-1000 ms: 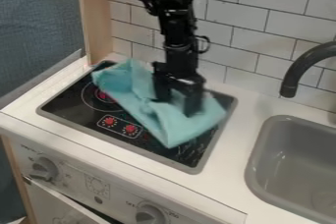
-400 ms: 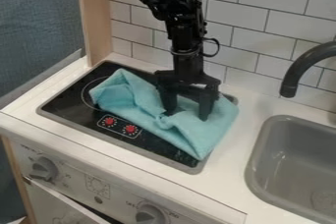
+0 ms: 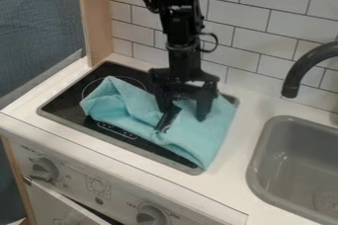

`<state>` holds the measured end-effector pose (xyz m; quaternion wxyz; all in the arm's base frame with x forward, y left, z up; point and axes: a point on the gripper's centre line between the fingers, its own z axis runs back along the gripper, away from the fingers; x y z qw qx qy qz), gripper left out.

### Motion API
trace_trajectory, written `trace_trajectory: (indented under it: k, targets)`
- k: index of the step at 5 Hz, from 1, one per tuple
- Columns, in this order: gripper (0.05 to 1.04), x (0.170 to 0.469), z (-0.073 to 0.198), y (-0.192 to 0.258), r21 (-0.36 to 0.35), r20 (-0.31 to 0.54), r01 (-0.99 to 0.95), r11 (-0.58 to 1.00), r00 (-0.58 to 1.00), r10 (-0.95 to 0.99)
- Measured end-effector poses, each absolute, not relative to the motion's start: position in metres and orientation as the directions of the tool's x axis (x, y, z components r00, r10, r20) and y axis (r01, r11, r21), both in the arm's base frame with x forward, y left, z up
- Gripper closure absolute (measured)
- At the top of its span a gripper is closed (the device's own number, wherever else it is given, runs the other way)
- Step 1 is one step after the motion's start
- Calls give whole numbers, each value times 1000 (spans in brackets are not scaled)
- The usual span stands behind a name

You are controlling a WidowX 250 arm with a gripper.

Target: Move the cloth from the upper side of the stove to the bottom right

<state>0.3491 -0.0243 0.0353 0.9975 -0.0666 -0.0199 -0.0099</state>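
Since the earlier frame, the cloth [image 3: 198, 137] is shifting toward the near side, its left end also sliding farther left, and my gripper [image 3: 184, 114] is moving slightly left with it. I'm keeping my fingers [image 3: 204, 106] released, standing apart at the cloth, with no clear pinch showing. The cloth is lying across the stove [image 3: 64, 106], covering much of its middle and right side, and its near corner is reaching the rim by the stove's near right corner.

I judge that I'm working through the placing step, with the bulk still needing to go toward the near right. The next move is calling for a firm hold on a fold, then a low drag that way; a loose grip could be leaving the left end behind.

The cloth's long axis is running from the left to the near right, with a pointed corner aiming near right.
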Motion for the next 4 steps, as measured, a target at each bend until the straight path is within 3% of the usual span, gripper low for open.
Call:
trace_trajectory:
  k: [4]
  targets:
    - [85,338,112,-14,-117,182,82,990,982,-60]
